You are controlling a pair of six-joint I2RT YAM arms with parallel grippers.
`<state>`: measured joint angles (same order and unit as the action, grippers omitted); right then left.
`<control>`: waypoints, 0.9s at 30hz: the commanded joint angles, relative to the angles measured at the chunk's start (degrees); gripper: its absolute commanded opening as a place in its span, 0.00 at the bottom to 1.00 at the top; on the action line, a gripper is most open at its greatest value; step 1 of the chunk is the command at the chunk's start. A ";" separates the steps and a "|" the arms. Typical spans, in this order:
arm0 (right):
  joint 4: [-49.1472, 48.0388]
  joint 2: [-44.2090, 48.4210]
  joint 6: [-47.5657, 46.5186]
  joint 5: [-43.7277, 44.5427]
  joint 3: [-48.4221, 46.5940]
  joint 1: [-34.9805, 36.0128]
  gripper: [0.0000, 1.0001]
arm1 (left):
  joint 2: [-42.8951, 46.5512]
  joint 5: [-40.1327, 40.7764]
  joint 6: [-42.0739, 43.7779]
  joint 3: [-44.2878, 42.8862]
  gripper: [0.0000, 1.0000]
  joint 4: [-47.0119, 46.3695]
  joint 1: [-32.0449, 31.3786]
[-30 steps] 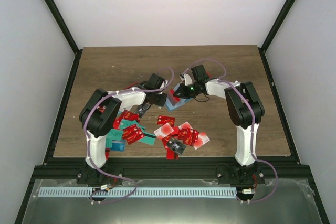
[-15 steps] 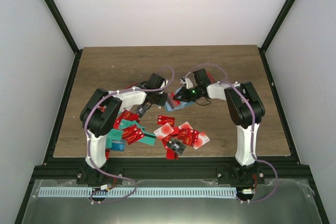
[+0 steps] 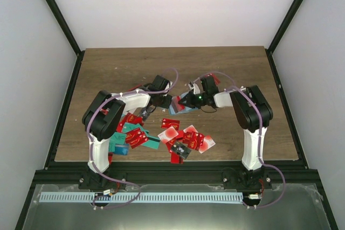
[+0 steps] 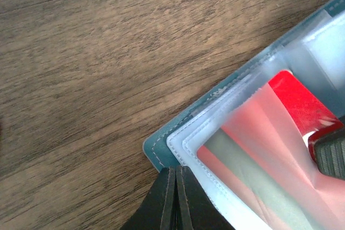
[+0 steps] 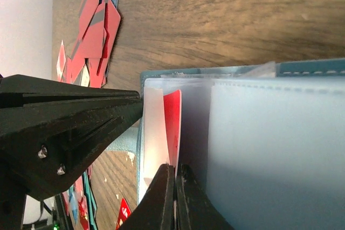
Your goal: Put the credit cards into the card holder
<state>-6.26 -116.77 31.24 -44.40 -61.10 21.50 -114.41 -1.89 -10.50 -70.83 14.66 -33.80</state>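
Now the table (image 3: pixel 108 68) picture shifts on one side only: the right arm (image 3: pixel 249 109) has dropped its wrist lower and shifted it slightly right and toward the near edge, while the left arm (image 3: pixel 116 109) has stayed put. The card holder (image 3: pixel 182 108) lies open at mid-table between the two, just beyond the loose credit cards (image 3: pixel 180 136) scattered toward the near edge. Its teal corner is pinned by the left tool (image 4: pixel 175 179), tips pressed together; whether a flap sits between them cannot be told. Inside a clear sleeve (image 4: pixel 237 98), a red card (image 4: pixel 294 98) is partway in, and the right tool (image 5: pixel 174 179) is clamped thin on that card's edge. That downward move looks like the insertion stroke: one card is going home, with many left on the table.
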 commanded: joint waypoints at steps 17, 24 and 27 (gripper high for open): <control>-7.78 3.78 15.18 8.12 11.26 4.25 0.07 | 3.14 -5.20 -13.68 6.81 0.04 -2.16 -0.21; -5.95 3.63 13.80 9.22 10.78 4.26 0.09 | 10.76 1.80 -11.87 5.58 0.18 1.57 -1.56; -6.29 3.31 14.01 9.06 10.74 4.23 0.09 | 12.24 1.90 -11.88 5.54 0.19 2.72 -3.03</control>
<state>-17.76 -112.33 45.95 -37.45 -51.22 24.84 -105.08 -1.74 -22.55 -64.51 14.83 -35.09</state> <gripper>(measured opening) 0.086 0.185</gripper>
